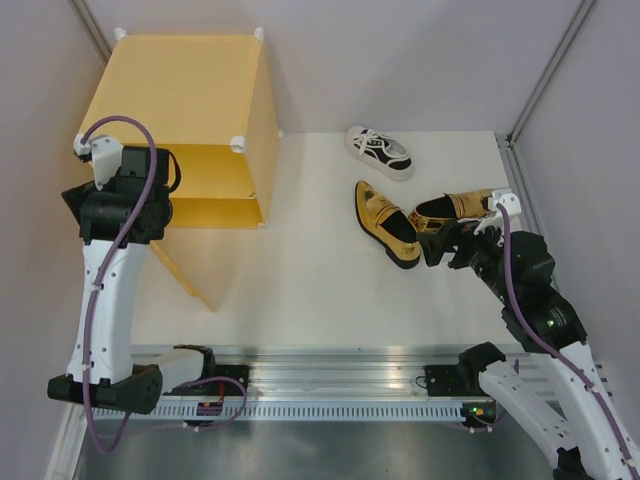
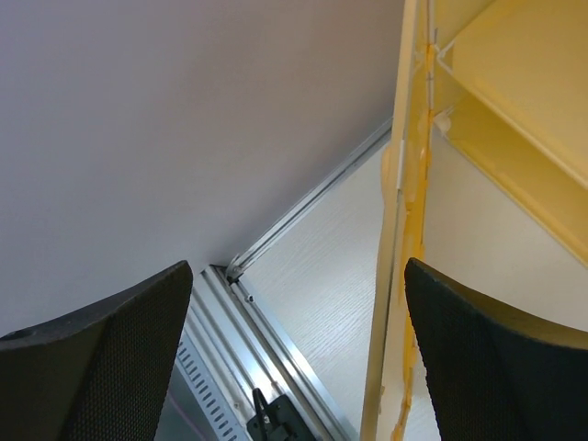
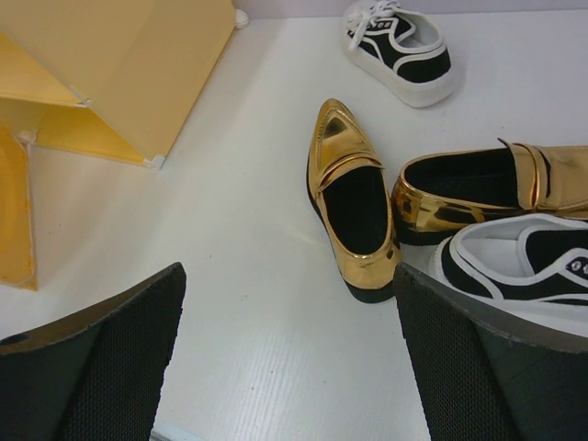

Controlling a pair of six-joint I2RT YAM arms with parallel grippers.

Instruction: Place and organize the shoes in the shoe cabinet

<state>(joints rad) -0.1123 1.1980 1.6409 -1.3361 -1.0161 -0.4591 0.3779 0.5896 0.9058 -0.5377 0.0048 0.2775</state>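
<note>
**Top external view: right gripper (image 1: pixel 446 248) poised at the heel of a gold loafer (image 1: pixel 386 223)**

Seen from above, the gold loafer lay at centre right of the frame. Its long axis slanted from the toe at upper left to the heel at lower right. The right gripper hovered just beside that heel, so the right arm was plainly the nearer one.

In the right wrist view its fingers (image 3: pixel 92 367) were spread wide with nothing between them. The loafer sat ahead and slightly right of centre, heel toward the camera and toe pointing away. A second gold loafer (image 3: pixel 487 188) lay crosswise just to its right. A white sneaker (image 3: pixel 528 266) lay below that, close to the right-hand finger. The other white sneaker (image 1: pixel 380 152) rested apart, higher in the top view.

The shoe cabinet (image 1: pixel 190 100) stood at upper left, well apart from all four shoes. Its door (image 1: pixel 185 265) hung open toward the bottom of the frame. The left gripper (image 2: pixel 299 367) was beside it, fingers spread and holding nothing. In the left wrist view the door's edge showed between those fingers, but I could not tell whether it touched them.

Everything sat on a white table (image 1: pixel 300 300) with a faint grain. Plain pale walls (image 1: pixel 400 60) closed it in, and a metal rail (image 1: pixel 330 405) ran along the bottom edge. With every shoe out on the table, I judged the sorting had not begun.
</note>
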